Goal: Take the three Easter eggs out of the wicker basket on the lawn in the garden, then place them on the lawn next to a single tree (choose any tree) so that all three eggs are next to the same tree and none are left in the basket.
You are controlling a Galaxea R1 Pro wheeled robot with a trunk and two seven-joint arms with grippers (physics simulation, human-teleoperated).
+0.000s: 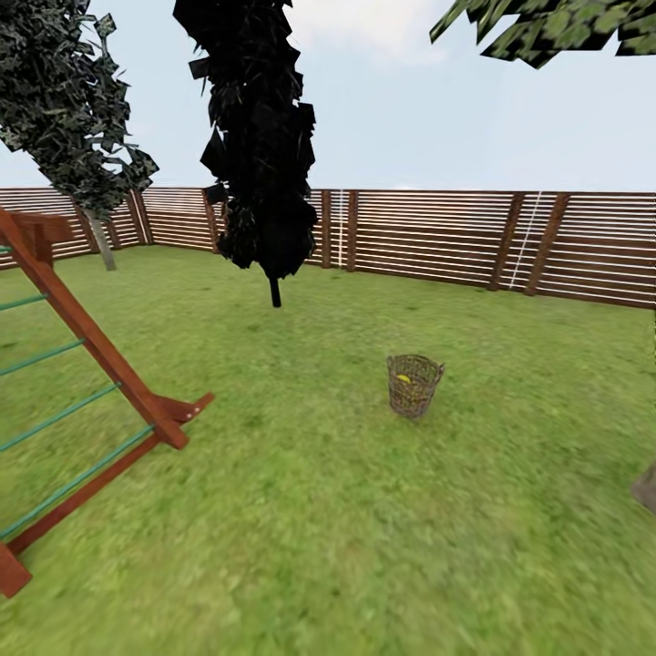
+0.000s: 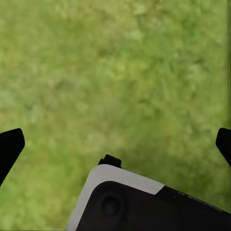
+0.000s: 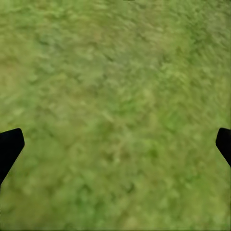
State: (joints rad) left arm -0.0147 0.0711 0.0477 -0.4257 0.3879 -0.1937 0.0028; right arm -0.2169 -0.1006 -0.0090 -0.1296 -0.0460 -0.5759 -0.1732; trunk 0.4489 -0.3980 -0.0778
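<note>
The wicker basket (image 1: 414,384) stands upright on the lawn (image 1: 364,510), right of centre in the head view. A patch of yellow egg (image 1: 403,378) shows through its weave; how many eggs lie inside I cannot tell. A pale mottled tree trunk (image 1: 104,246) rises near the fence at the far left. My left gripper (image 2: 115,144) hangs open over bare grass, its black fingertips (image 2: 9,147) spread wide. My right gripper (image 3: 115,144) is also open over grass, with nothing between its fingers.
A red-brown play tower (image 1: 100,364) with green rungs slants across the left. A black cypress (image 1: 260,137) stands mid-lawn behind the basket. The slatted wooden fence (image 1: 437,239) rings the back. Part of the robot's own body (image 2: 144,204) shows under the left wrist.
</note>
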